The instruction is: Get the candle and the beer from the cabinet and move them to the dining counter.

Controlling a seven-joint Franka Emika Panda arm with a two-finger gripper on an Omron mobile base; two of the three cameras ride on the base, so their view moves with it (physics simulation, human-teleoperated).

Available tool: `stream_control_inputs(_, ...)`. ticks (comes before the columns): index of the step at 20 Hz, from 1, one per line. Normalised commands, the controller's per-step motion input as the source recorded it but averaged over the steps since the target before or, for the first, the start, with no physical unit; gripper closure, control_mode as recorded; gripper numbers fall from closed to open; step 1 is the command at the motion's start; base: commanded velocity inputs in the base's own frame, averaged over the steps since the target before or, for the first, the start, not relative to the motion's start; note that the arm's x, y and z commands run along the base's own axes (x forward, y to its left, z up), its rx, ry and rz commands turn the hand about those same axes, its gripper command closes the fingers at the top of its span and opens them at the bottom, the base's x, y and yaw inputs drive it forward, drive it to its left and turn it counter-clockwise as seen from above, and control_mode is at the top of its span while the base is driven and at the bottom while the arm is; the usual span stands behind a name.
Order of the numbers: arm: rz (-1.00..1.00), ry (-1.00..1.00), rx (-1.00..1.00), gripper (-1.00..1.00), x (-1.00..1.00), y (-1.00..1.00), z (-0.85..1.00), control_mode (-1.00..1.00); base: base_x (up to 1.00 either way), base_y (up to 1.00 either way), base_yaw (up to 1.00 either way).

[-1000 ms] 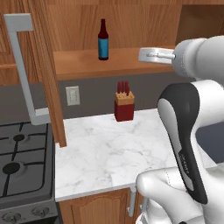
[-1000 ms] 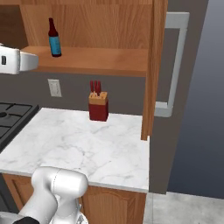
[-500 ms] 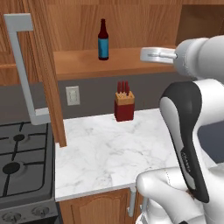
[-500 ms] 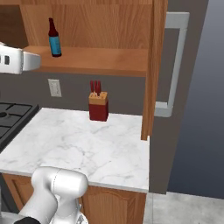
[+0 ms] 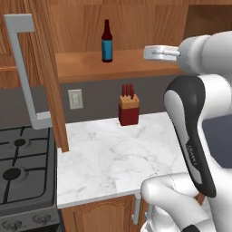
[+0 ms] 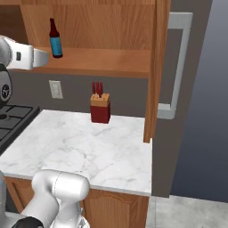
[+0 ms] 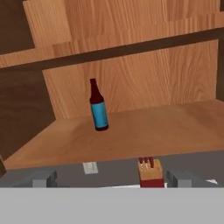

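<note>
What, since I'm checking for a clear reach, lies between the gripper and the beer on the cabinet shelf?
Nothing: in the hand view only bare wooden shelf separates the open gripper from the upright beer. The left base view agrees.

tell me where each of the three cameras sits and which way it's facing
Left base view: behind the arm to its left, looking forward and down at the marble worktop and open cabinet; the white arm rises at right.
Right base view: behind to the right, same worktop; arm at lower left.
Hand view: on the hand, facing the cabinet shelf; the open tool shows its tips at the bottom.
All three share the beer and the knife block.
</note>
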Motion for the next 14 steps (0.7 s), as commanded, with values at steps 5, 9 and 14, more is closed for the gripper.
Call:
stream_control_inputs(5, 0.01, 0.0, 0.0, -1.0, 0.39, 0.03, 0.0, -1.0, 0.0, 0.0, 0.0)
stream_control_inputs(9, 0.0, 0.02, -0.02, -1.0, 0.57, 0.34, 0.05, -1.0, 0.0, 0.0, 0.0)
stream_control_inputs(14, 0.0, 0.02, -0.06, -1.0, 0.44, 0.27, 0.16, -1.0, 0.0, 0.0, 0.0)
